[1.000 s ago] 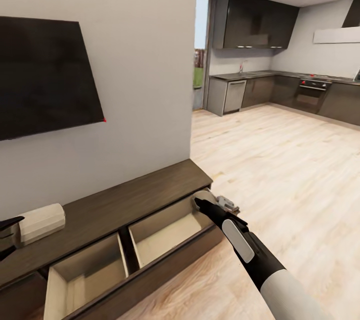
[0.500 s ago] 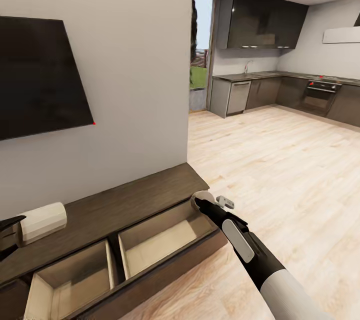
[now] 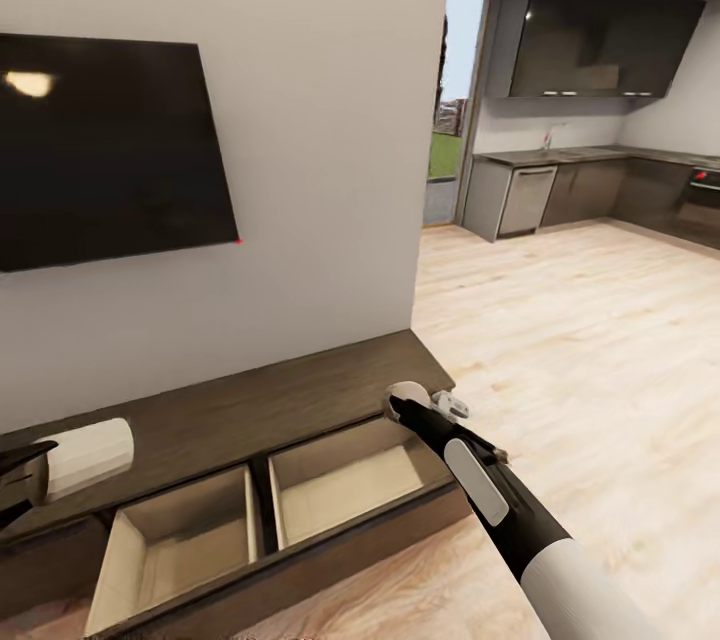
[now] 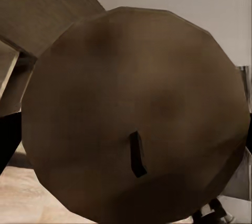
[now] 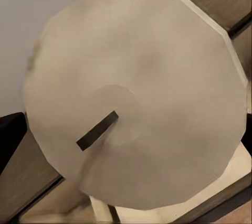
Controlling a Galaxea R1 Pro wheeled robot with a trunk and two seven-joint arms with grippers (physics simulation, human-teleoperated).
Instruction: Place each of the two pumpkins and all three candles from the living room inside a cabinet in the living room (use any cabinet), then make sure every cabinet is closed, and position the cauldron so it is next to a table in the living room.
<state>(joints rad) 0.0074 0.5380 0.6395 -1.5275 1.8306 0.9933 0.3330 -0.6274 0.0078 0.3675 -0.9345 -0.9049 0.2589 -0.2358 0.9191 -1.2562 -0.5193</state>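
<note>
**Both candles carried, drawer open and waiting**

The living-room wall with its dark television (image 3: 100, 160) fills the left of the head view, and the kitchen opens at the far right. Against half a second ago the whole picture has slid rightward: the doorway and wall corner sit further right, which reads as the camera turning, not the furniture moving. The right arm keeps the same place in the frame.

Below the wall runs the cabinet (image 3: 250, 405), its drawer pulled out and showing two pale bare compartments side by side. Nothing lies in either one, so the stowing is, by my judgement, not yet begun here.

The right arm reaches forward and down, its claw (image 3: 408, 400) clenched on a candle (image 3: 404, 389) held over the far right corner of the drawer, at the cabinet's end. The right wrist view shows that candle's pale end face and wick close up (image 5: 136, 103).

The left claw (image 3: 18, 465) sits at the frame's left edge, gripping a second candle (image 3: 88, 455) lying sideways above the cabinet top; its end face (image 4: 134, 114) looks browner in shade.
</note>
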